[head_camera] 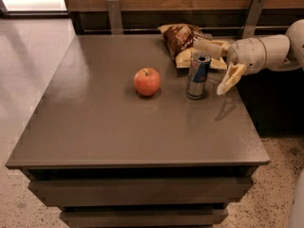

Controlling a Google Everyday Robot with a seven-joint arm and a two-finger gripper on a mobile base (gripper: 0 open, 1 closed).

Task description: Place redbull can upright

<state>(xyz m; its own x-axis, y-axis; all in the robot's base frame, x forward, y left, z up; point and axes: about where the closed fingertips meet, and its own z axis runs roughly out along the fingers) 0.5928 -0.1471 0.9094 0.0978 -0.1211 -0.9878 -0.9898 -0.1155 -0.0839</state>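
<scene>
The redbull can [198, 75] stands upright on the grey table [118, 122], right of centre, blue and silver with a silver top. My gripper [214, 66] is just right of the can, above the table, with its cream fingers [231, 78] spread wide. One finger reaches behind the can's top, the other hangs down to the can's right. Neither touches the can. The arm comes in from the right edge.
A red apple [147, 81] sits left of the can. A brown-and-yellow chip bag [183, 41] lies behind the can near the table's back edge. A wooden wall with metal brackets [114, 13] runs behind the table. Drawers are below the tabletop.
</scene>
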